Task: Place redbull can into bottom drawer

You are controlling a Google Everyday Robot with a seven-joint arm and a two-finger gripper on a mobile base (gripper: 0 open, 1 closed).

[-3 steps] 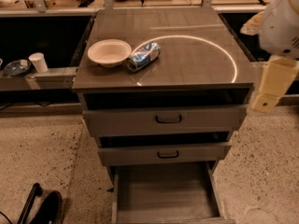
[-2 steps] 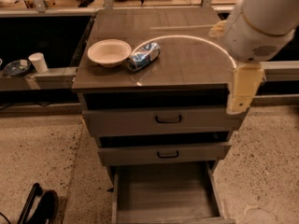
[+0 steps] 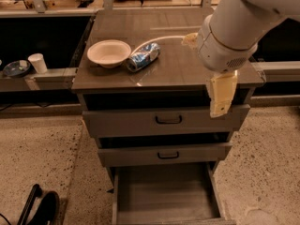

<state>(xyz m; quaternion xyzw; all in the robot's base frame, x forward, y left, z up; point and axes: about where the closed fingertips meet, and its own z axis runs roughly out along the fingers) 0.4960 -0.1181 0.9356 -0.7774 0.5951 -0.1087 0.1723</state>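
The redbull can (image 3: 143,57) lies on its side on the grey cabinet top (image 3: 187,69), touching the right side of the cream bowl (image 3: 108,53). The bottom drawer (image 3: 165,196) is pulled out and its grey wood-grain floor is bare. My white arm (image 3: 234,27) reaches in from the upper right over the cabinet's right side. My gripper (image 3: 222,95) hangs as a cream-coloured piece in front of the top drawer's right end, well to the right of the can and holding nothing that I can see.
The two upper drawers (image 3: 168,121) with black handles are shut. A white cup (image 3: 37,62) and a dark dish (image 3: 16,68) stand on a low ledge to the left. A black object (image 3: 40,209) lies on the speckled floor at bottom left.
My arm and gripper have swung left from the right edge of the view to over the cabinet's right side. The can, the bowl and the drawers have not moved.
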